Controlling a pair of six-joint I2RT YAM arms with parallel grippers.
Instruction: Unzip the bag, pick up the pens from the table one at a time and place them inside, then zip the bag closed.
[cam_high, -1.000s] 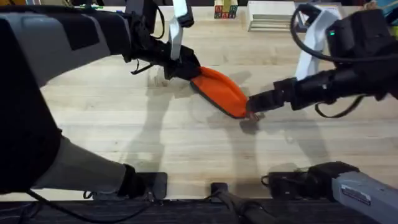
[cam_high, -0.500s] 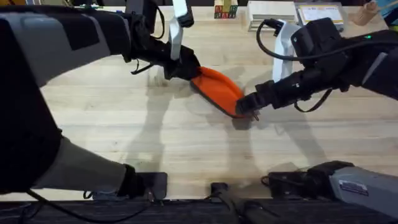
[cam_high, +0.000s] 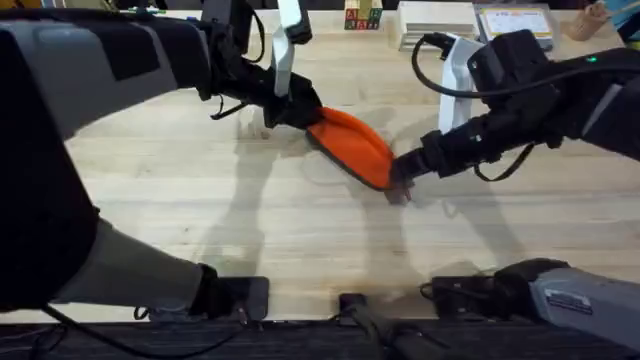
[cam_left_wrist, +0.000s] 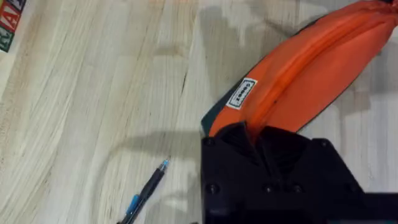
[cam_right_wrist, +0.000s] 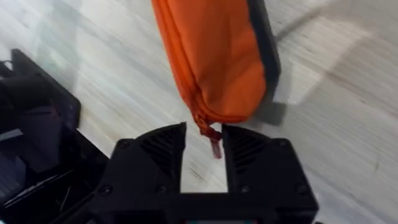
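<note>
Where writing might be looked for, a small white sewn label (cam_left_wrist: 242, 94) is found on the end of the pencil pouch (cam_high: 352, 147) held by the left hand, printed with dark letters too small to be read. Lettered wooden blocks (cam_left_wrist: 7, 23) are glimpsed at a corner of the left wrist view, with part of a red "A" made out on one.

The pouch is an elongated, rounded sleeve of orange woven fabric with a dark strip along its base edge, and its zipper (cam_left_wrist: 298, 68) is seen running lengthwise as a raised seam. It is held aslant above the surface (cam_high: 300, 220), a pale wooden plank top with long wavy grain, between the two arms.

One end of the pouch is clamped by the left hand (cam_high: 296, 108), the fabric being gripped between its closed black fingers beside the label. At the opposite end, the small red pull tab (cam_right_wrist: 214, 144) hangs from the zipper's end, and it is seen in the gap between the parted fingers of the right hand (cam_right_wrist: 204, 149); whether it is touched by either finger cannot be told.

A slim dark pen (cam_left_wrist: 144, 193) with a bluish tip lies on the wood near the left hand, apart from the pouch.
</note>
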